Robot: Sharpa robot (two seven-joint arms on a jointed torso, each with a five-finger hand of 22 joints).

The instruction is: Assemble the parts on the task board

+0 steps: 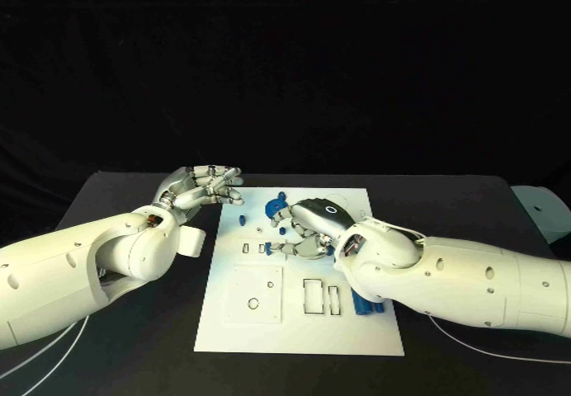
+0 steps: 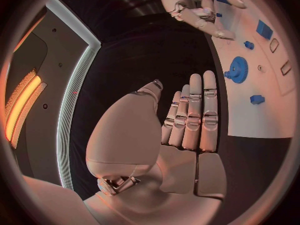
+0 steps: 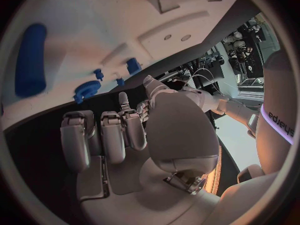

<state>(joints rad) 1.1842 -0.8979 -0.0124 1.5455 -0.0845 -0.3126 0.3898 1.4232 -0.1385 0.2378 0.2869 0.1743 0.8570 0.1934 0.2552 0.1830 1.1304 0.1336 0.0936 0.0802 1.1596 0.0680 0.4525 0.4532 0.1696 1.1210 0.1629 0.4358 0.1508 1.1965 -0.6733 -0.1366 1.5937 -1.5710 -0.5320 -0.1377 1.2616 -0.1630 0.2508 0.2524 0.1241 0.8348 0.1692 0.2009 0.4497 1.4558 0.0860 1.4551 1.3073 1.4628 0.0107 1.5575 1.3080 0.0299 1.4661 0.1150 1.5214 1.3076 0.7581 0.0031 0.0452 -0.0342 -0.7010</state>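
Observation:
The white task board point(image 1: 256, 334) lies mid-table. A blue gear point(image 1: 277, 202) sits near its far edge, with a small blue part point(image 1: 238, 219) beside it. My right hand point(image 1: 312, 223) hovers over the board's far half, fingers bent down over some blue parts point(image 1: 298, 247); I see nothing gripped. Blue rod-like parts point(image 1: 363, 304) lie by the board's right edge. My left hand point(image 1: 209, 186) is at the board's far left corner and holds nothing; its fingers point(image 2: 194, 115) are straight and side by side. The left wrist view shows the gear point(image 2: 237, 69) and a blue block point(image 2: 264, 29). A blue cylinder point(image 3: 31, 60) lies on the board point(image 3: 94, 15).
Rectangular slots point(image 1: 312, 295) and a round hole point(image 1: 253, 303) are cut in the board's near half. Black table point(image 1: 119, 198) surrounds the board. A pale object point(image 1: 541, 206) stands at the table's right edge.

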